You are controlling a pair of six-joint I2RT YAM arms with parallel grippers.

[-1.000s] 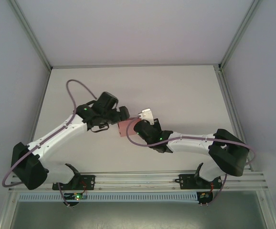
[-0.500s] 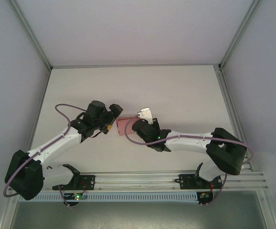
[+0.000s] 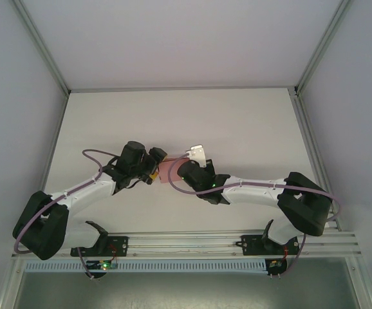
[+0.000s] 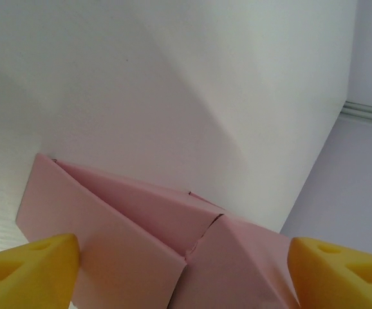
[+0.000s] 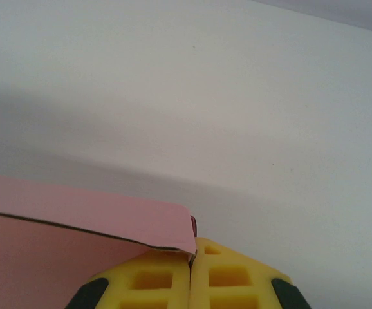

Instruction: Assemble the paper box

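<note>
Paper box (image 5: 76, 219) edge clamped, right gripper (image 5: 190, 273)

From above, the pink thin-card paper box (image 3: 167, 171) is mostly hidden by the left pincer (image 3: 155, 165) and right pincer (image 3: 183, 170); its folds are too small to tell; both wrist views crop its lower part, and the yellow foam fingertips (image 4: 31, 273), at the bottom edge.

The left arm pulls its wrist a little toward the table's near edge, and its cable loop sinks lower. The left gripper (image 3: 158, 161) swings from the box's (image 3: 168, 171) far-left corner to its left side. Its jaws, wide a second ago, are now narrower, with yellow fingers (image 4: 31, 270) flanking the card.
</note>
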